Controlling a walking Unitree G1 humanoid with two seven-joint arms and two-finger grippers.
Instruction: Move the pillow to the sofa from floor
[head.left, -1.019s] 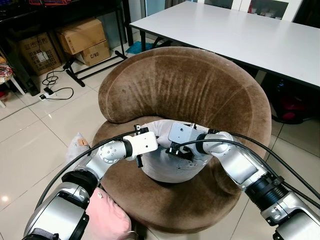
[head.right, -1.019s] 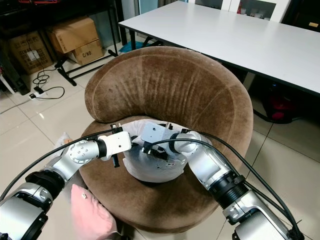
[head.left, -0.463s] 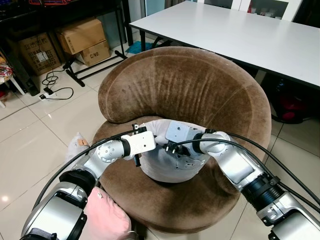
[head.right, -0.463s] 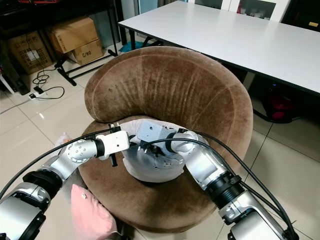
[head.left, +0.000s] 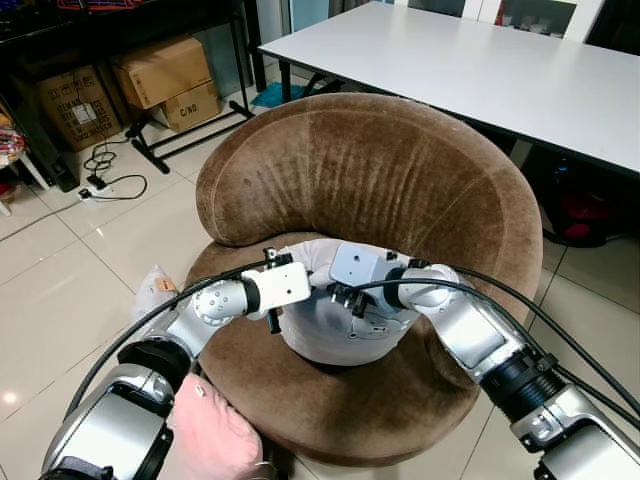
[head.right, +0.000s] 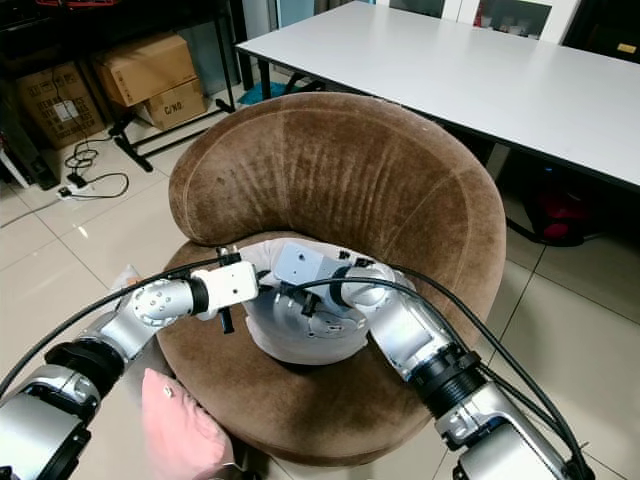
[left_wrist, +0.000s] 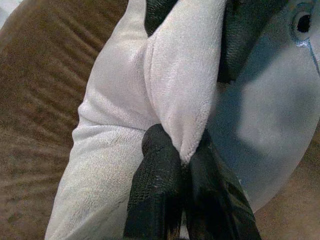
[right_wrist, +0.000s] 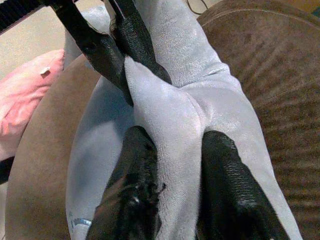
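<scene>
Where tiles gleam, brown sofa (head.left: 400, 190) — pillow (head.left: 335, 335) aboard

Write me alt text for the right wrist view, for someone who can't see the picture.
The right gripper pinches a raised fold of a pale grey pillow between its two black fingers, over the seat of a brown sofa. The left gripper pinches the same fold from the far end, and a pink pillow lies beyond the sofa's edge.
</scene>
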